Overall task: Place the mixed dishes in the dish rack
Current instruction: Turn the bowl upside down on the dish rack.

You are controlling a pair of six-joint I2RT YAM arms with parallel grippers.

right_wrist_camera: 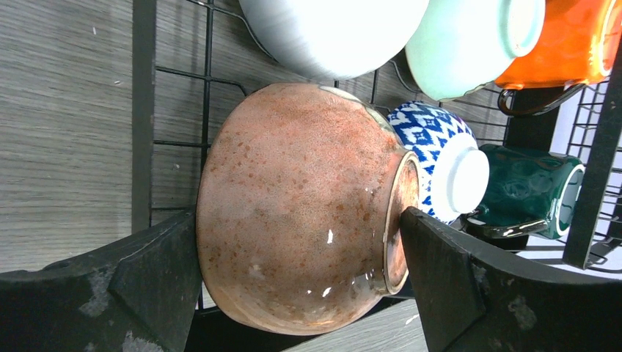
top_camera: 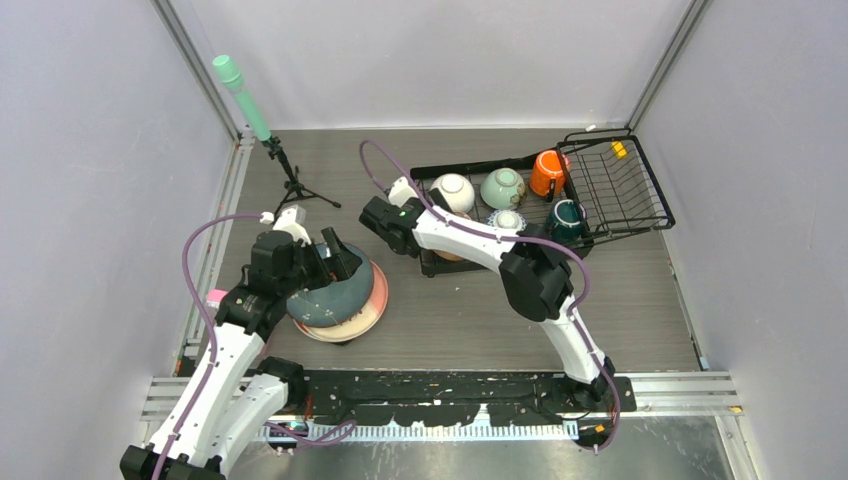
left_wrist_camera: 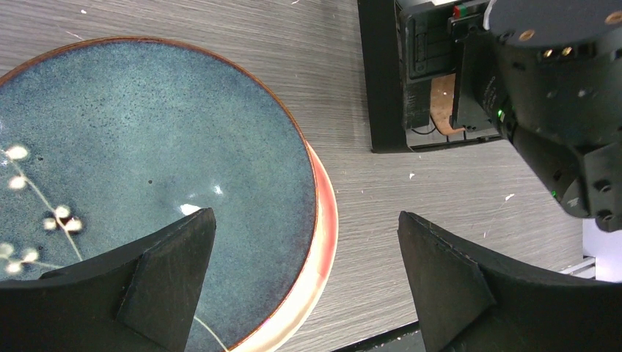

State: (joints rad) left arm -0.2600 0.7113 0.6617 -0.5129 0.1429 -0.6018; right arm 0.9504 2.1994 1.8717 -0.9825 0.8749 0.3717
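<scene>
The dark teal speckled plate (top_camera: 330,295) (left_wrist_camera: 147,147) lies on the pink plate (top_camera: 378,300) (left_wrist_camera: 328,220) at the left. My left gripper (top_camera: 345,258) (left_wrist_camera: 306,242) is open above their right rim, one finger over the teal plate, one over bare table. My right gripper (top_camera: 432,248) (right_wrist_camera: 299,242) is open, a finger on each side of the brown bowl (right_wrist_camera: 293,205), which lies on its side at the near left of the dish rack (top_camera: 620,190) (right_wrist_camera: 143,110). The rack holds a white bowl (top_camera: 455,190), mint-green bowl (top_camera: 502,187), blue-patterned bowl (top_camera: 506,220), orange mug (top_camera: 548,172) and teal mug (top_camera: 566,218).
A mint-green cylinder on a black tripod (top_camera: 245,95) stands at the back left. A small pink cup (top_camera: 216,296) sits at the table's left edge beside my left arm. The rack's slotted basket (top_camera: 625,175) tilts up at the far right. Walls close in on three sides.
</scene>
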